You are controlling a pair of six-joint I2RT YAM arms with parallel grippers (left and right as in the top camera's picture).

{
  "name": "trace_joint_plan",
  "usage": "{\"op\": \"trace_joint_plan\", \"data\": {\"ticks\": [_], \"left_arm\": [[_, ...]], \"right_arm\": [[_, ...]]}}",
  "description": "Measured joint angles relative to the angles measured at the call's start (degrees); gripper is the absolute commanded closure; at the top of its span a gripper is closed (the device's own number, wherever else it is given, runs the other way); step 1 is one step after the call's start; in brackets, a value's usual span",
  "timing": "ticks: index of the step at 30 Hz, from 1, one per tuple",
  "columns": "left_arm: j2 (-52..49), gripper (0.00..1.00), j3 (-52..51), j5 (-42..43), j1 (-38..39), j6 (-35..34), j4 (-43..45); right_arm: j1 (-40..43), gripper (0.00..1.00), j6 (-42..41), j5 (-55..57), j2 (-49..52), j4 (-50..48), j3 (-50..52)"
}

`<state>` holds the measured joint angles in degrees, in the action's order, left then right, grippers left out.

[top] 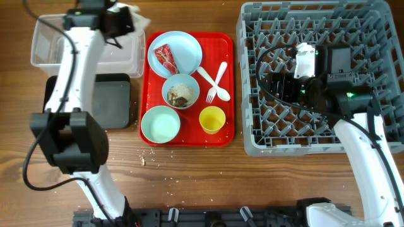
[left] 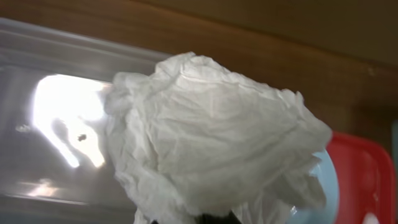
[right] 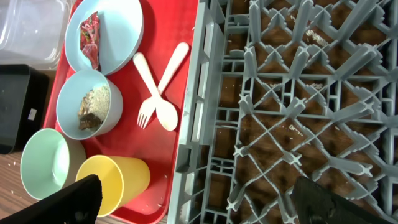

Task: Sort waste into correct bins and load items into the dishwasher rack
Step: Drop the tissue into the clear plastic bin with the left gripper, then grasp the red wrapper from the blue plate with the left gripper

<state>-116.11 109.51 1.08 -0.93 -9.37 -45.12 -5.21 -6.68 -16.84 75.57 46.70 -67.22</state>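
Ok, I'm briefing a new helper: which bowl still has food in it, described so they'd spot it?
Find the flat red tray beside the grey rack. The bowl sits at its middle, just below the plate. Unlike the empty mint bowl, it holds brown crumbs.

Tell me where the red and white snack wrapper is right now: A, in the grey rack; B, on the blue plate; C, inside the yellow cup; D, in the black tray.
B: the wrapper lies on the blue plate, which sits at the far end of the red tray.
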Motion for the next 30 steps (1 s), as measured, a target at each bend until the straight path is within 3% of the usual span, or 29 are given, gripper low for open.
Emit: {"op": "trace_joint_plan", "data": {"ticks": [1, 4, 6, 7, 11, 14, 16, 22, 25, 30], "left_arm": [[-0.31, 0.93, 0.0, -0.2, -1.53, -0.17, 0.74], [-3.89, 0.25, 0.0, -1.25, -6.43, -0.63, 3.17], [-6.88, 0.04, 0.0, -1.31, -7.48, -0.87, 4.04], [-9.16, 0.01, 0.0, -1.31, -7.82, -1.16, 4.09], [-10.62, 0.02, 0.0, -1.27, -7.74, -1.29, 3.96], [-9.55, 0.16, 0.2, -0.98, -7.17, -1.16, 0.9], [-7.04, 0.17, 0.39, -0.09, -5.64, -1.36, -2.38], [-0.9, 0.15, 2.75, 1.18, 8.24, -3.76, -6.54], [-5.66, 0.17, 2.73, 1.11, 14.29, -9.81, -6.54], [-15.3, 0.18, 2.73, 0.22, 15.08, -15.65, -4.57]], "right_arm": [[0.0, 0.0, 0.0, 0.0, 0.0, 0.0, 0.0], [0.0, 0.0, -0.17, 0.02, 0.02, 0.0, 0.0], [0.0, 0.0, -0.2, 0.13, 0.02, 0.0, 0.0], [0.0, 0.0, -0.17, 0.15, 0.02, 0.0, 0.0], [0.0, 0.0, -0.2, 0.15, 0.02, -0.02, 0.0], [0.0, 0.0, -0.17, 0.17, 0.02, -0.22, 0.0], [0.0, 0.0, -0.2, 0.17, 0.02, -0.26, 0.0], [0.0, 0.0, -0.2, 0.17, 0.02, -0.35, 0.0], [0.0, 0.0, -0.2, 0.15, 0.02, 0.74, 0.0], [0.0, 0.0, -0.2, 0.17, 0.02, 1.38, 0.0]]}}
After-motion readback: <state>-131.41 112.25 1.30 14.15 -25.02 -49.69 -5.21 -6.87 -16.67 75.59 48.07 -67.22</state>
